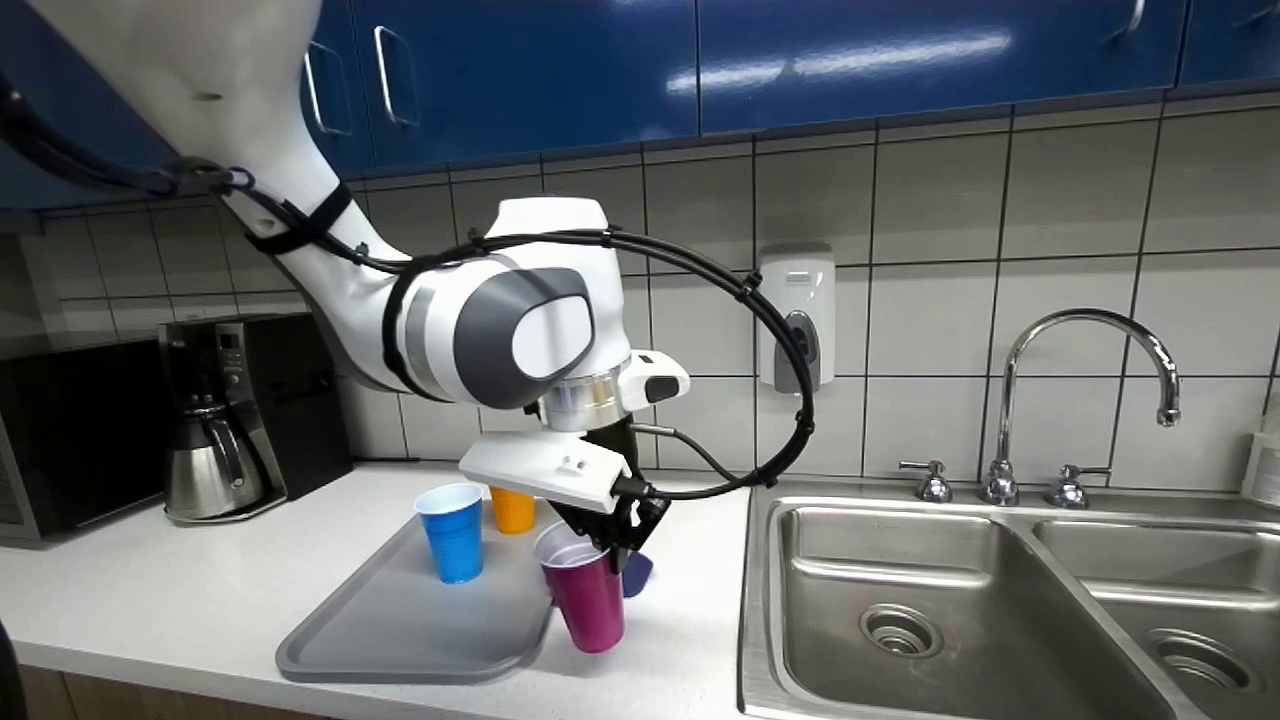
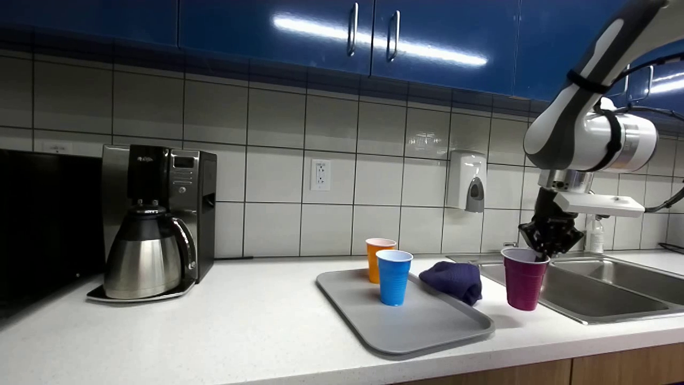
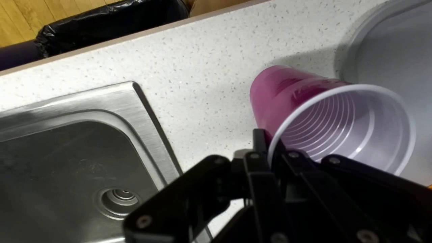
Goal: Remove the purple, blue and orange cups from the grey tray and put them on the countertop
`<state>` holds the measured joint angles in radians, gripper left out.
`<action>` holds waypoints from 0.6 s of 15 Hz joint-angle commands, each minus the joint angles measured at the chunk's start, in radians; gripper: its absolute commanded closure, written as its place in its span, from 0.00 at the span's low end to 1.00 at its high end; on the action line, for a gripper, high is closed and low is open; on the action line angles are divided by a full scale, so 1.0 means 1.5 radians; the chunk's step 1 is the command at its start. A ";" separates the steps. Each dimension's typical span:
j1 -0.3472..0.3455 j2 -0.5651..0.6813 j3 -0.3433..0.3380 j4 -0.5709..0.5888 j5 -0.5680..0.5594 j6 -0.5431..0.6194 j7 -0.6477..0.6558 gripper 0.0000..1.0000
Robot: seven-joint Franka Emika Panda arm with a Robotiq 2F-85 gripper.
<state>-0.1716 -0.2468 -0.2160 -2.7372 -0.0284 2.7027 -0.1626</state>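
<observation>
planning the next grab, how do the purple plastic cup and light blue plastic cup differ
The purple plastic cup is gripped at its rim by the black gripper; the light blue plastic cup is not. The purple cup is off the rectangular grey tray; the blue cup stands upright on it. Both taper, with white insides.

No text is legible in any view. In an exterior view, pale lettering (image 2: 145,159) stands on the upper front of the coffee maker (image 2: 149,187), located toward the rear edge of the countertop (image 2: 214,331); characters are too small to read. The wall outlet (image 2: 320,176) carries a small marking (image 2: 321,164) at its top edge, blurred. In an exterior view, the bottle (image 1: 1256,462) near the rear edge of the sink (image 1: 762,600) bears an illegible label (image 1: 1270,475).
</observation>
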 commanded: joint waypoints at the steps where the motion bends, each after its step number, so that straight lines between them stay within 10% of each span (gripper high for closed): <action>1: -0.012 0.002 -0.010 -0.006 -0.005 -0.007 -0.012 0.99; 9: -0.009 0.028 -0.025 -0.013 0.007 0.002 -0.016 0.99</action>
<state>-0.1738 -0.2115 -0.2513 -2.7527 -0.0264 2.7032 -0.1626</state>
